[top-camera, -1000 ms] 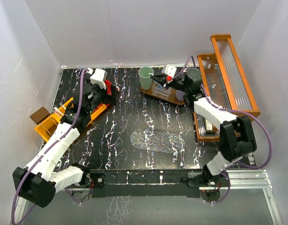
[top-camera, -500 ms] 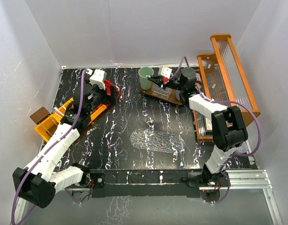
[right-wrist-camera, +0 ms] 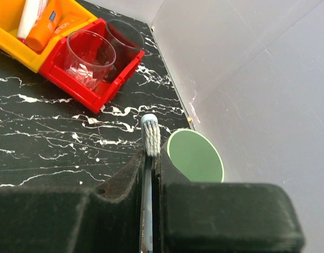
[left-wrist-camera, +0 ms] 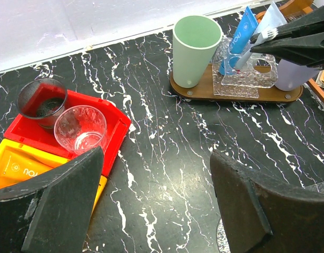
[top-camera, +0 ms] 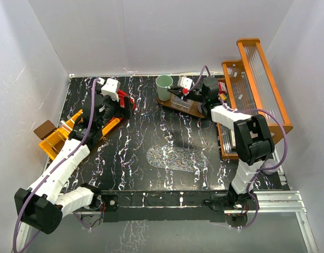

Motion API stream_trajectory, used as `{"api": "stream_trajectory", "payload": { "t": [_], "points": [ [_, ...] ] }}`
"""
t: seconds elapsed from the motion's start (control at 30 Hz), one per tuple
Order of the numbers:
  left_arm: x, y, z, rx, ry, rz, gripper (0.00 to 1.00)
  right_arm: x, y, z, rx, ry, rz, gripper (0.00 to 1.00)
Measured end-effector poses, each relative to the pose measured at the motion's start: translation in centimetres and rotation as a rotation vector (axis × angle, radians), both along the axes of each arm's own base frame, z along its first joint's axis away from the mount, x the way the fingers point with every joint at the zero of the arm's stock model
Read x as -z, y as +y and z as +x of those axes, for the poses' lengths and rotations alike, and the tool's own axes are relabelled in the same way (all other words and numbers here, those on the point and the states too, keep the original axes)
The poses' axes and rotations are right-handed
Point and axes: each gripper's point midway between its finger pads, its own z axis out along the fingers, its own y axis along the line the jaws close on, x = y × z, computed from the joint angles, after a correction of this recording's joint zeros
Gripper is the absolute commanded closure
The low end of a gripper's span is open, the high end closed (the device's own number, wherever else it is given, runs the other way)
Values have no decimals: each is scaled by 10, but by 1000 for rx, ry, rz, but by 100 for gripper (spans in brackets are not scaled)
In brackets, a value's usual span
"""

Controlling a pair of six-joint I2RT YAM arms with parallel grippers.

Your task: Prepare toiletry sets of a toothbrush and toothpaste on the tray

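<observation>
Our right tool (right-wrist-camera: 149,163) is pinching the slim pale toothbrush (right-wrist-camera: 150,132), bristles projecting past its tips, with the mint-green plastic cup (right-wrist-camera: 196,156) just beyond them. Our left tool (left-wrist-camera: 156,184) stands spread and empty. We judge that an off-line advance could knock the cup rim, tipping it off the brown wooden tray (left-wrist-camera: 196,90).

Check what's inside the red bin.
The red bin holds two cups: a clear cup and a dark cup, side by side. Its floor under them is hidden.
</observation>
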Motion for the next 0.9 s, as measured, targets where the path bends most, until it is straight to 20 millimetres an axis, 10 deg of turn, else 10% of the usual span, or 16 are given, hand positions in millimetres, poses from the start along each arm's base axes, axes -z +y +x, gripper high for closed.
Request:
{"api": "stream_trajectory", "payload": {
  "t": [0.9],
  "points": [
    [0, 4, 2, -11, 1, -1, 19, 40, -18, 21, 11, 5, -21, 100]
  ]
}}
